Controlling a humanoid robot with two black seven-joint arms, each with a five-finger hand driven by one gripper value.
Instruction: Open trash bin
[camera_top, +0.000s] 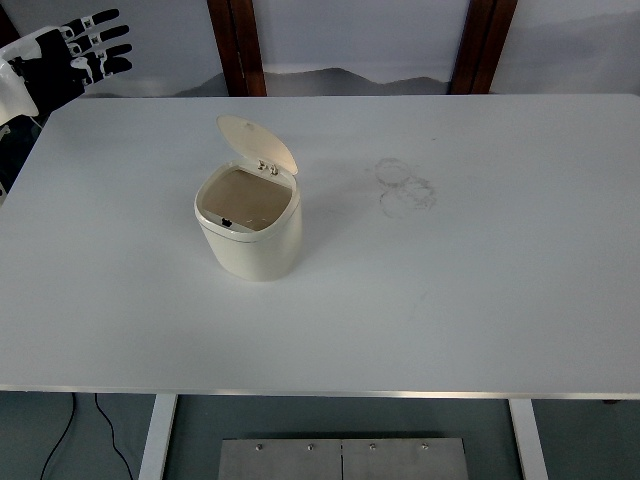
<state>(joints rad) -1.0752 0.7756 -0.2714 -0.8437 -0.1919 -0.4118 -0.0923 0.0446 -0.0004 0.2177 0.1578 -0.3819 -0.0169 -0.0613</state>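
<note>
**Bin stands open; your job looks finished**

Your trash bin (248, 228) sits left of centre in the frame, upright on the white desk (480, 290). Its lid (256, 143) is tipped up and back on the hinge at the far rim, and you can look straight down into the bare, brownish inside. Judged from that, the opening is done: nothing is left except, if you wish, to park the arm. The lid leans toward the upper part of the frame and appears to hold there on its own, with nothing touching it.

Around the bin you have plenty of room. No other object lies on the desk; the only marks are faint ring-shaped smudges (404, 186) to the right of the bin, well apart from it. The near desk edge runs across the lower part of the frame, well clear of the bin, and the left edge is also a good way off.

Your left hand (72, 62) is in the upper left corner, beyond the desk's far left corner and well away from the bin, its fingers (104, 40) spread, straight and holding nothing. The right hand is not in view.
</note>
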